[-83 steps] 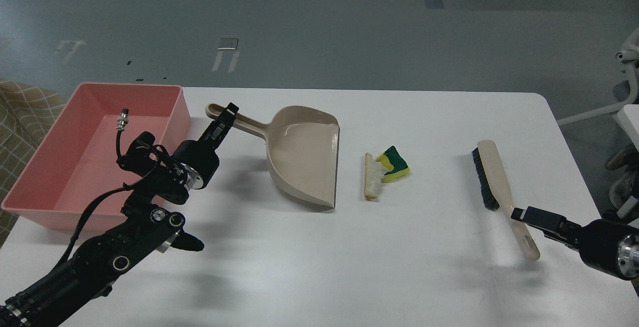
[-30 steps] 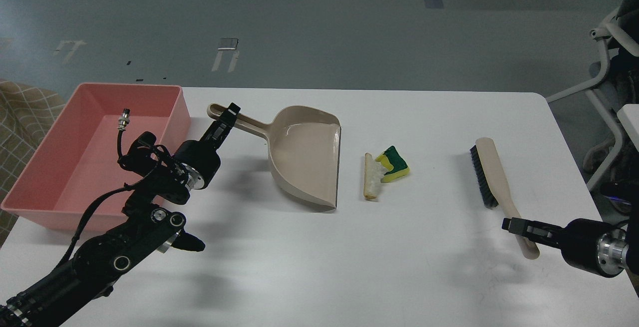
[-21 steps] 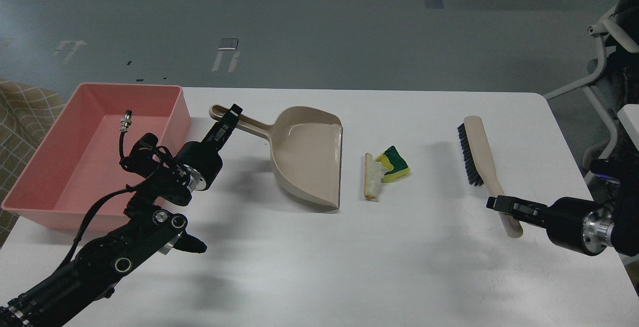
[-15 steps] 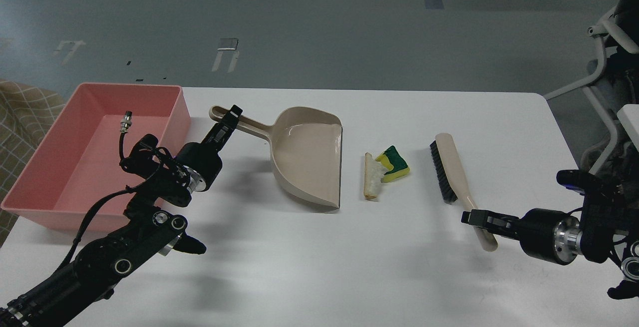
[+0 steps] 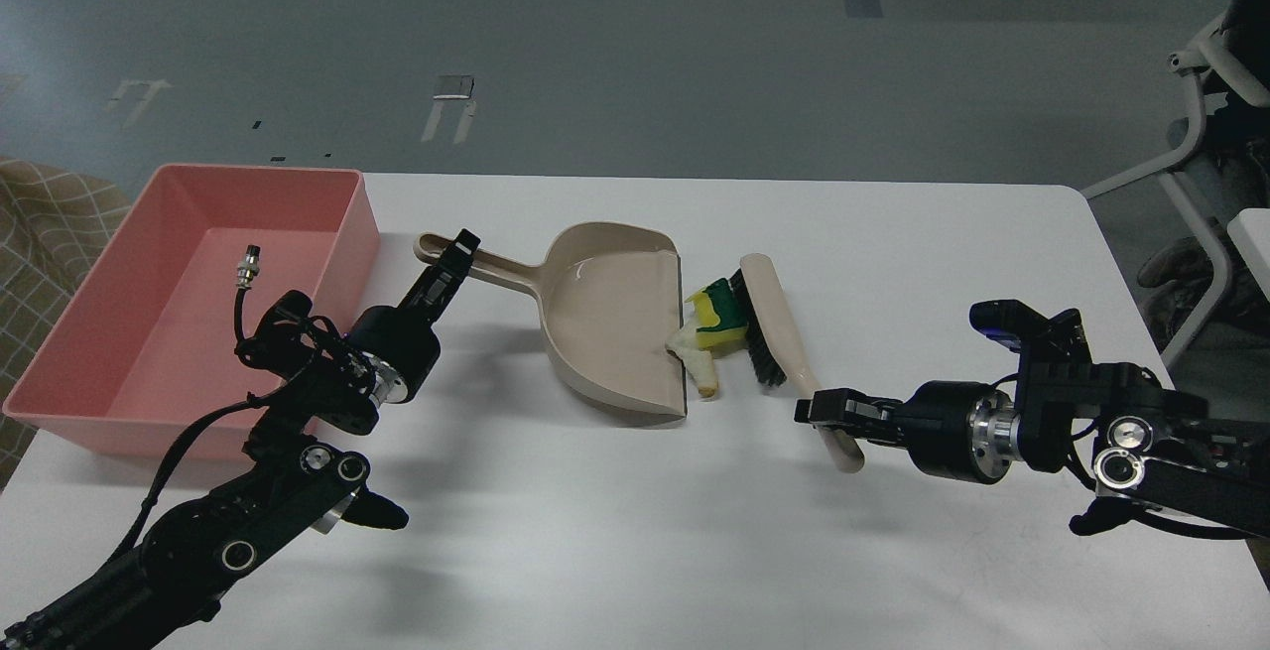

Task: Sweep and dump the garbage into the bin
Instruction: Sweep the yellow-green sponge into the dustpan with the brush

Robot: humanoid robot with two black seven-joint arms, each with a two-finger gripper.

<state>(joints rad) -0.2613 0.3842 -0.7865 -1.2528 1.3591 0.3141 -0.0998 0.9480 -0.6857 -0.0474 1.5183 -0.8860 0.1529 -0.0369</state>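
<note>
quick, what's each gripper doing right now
Left gripper: shut on the dustpan handle.
Right gripper: shut on the brush handle.

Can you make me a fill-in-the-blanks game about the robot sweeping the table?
1. The right end effector holds the beige hand brush by its ____.
2. The left end effector grips the handle of the beige plastic ____.
3. The yellow-and-green sponge piece sits between the brush's black bristles and the lip of the ____.
4. The big pink plastic tray holds ____ scraps right now.

Missing words: handle; dustpan; dustpan; no
</note>
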